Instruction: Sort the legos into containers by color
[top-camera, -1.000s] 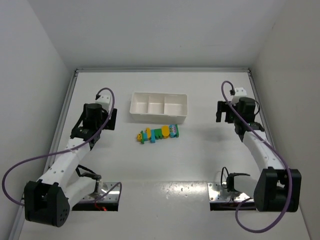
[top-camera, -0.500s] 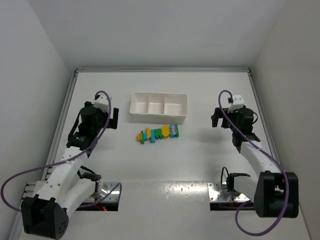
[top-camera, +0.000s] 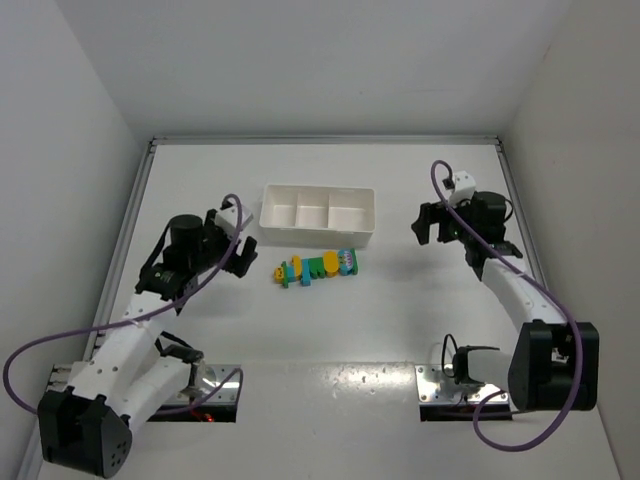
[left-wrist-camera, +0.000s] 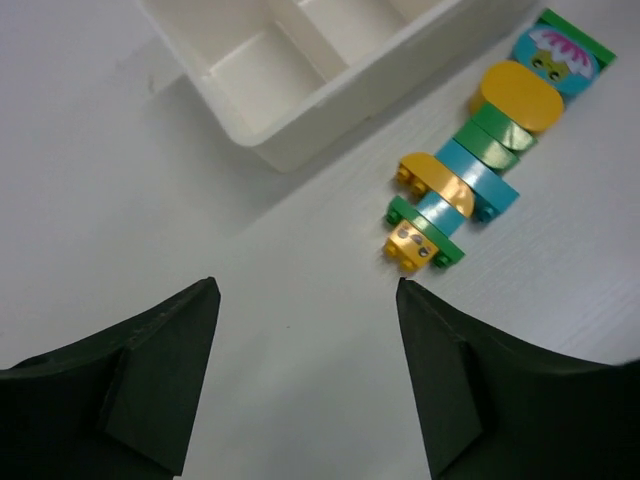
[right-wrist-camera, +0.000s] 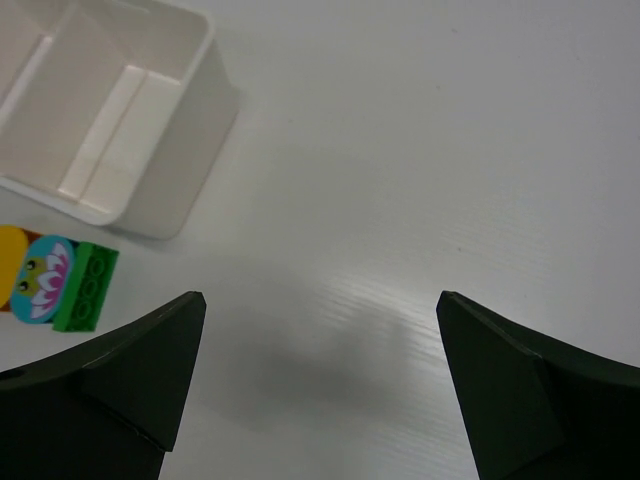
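Observation:
The legos (top-camera: 316, 266) lie joined in a short row of yellow, cyan and green bricks just in front of the white three-compartment tray (top-camera: 318, 237). All three compartments look empty. My left gripper (top-camera: 240, 255) is open and empty, left of the row. In the left wrist view the row (left-wrist-camera: 470, 180) lies ahead and to the right of the open gripper (left-wrist-camera: 306, 286), beside the tray wall (left-wrist-camera: 330, 125). My right gripper (top-camera: 428, 225) is open and empty, right of the tray. The right wrist view shows the gripper (right-wrist-camera: 320, 297), a green brick (right-wrist-camera: 85, 287) and the tray corner (right-wrist-camera: 190, 170).
The table's raised edges run along the left (top-camera: 130, 220) and right (top-camera: 515, 200) sides. White walls enclose the back. Both arm bases sit on metal plates (top-camera: 215, 385) at the near edge.
My left gripper has moved right and nearer to the lego row. My right gripper has shifted slightly left toward the tray. The legos and tray have not moved.

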